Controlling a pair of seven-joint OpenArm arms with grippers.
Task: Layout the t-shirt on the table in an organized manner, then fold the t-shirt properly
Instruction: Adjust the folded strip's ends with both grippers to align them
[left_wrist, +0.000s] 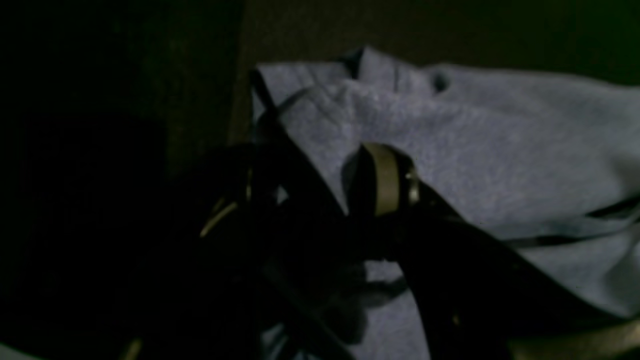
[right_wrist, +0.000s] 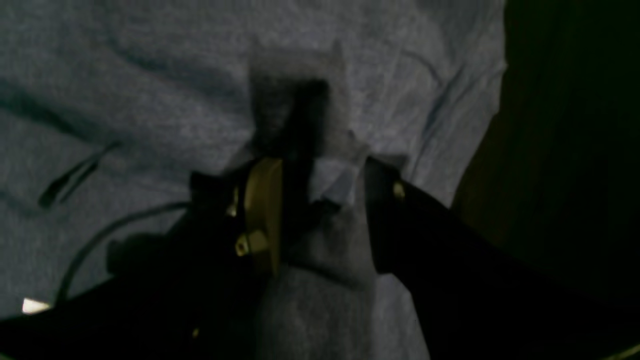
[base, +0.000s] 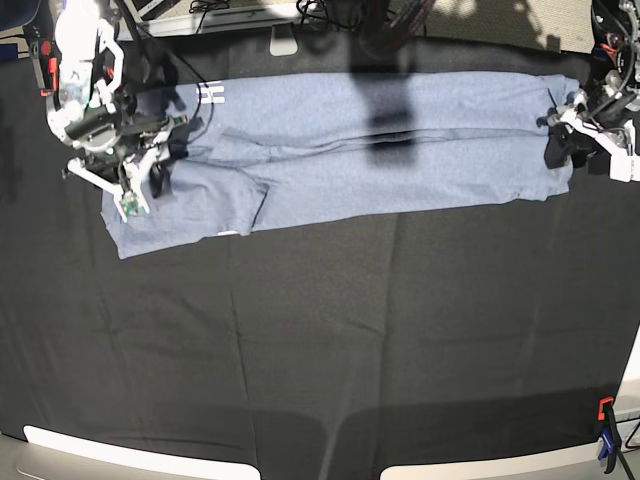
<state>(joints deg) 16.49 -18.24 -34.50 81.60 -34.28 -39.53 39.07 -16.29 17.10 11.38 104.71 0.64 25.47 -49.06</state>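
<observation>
The light blue-grey t-shirt (base: 380, 150) lies as a long folded band across the far part of the black table (base: 320, 330). A bit of white lettering shows near its left end. My left gripper (base: 562, 128) is at the band's right end. In the left wrist view it (left_wrist: 325, 165) stands open over the cloth's edge (left_wrist: 475, 150). My right gripper (base: 158, 172) is at the band's left end. In its wrist view the jaws (right_wrist: 325, 195) are apart, with the t-shirt (right_wrist: 150, 100) lying loose below them.
An orange and blue clamp (base: 606, 440) sits at the near right table edge and a red one (base: 40, 60) at the far left. White panels (base: 130, 455) line the front edge. Cables and gear lie behind the table's far edge (base: 285, 42).
</observation>
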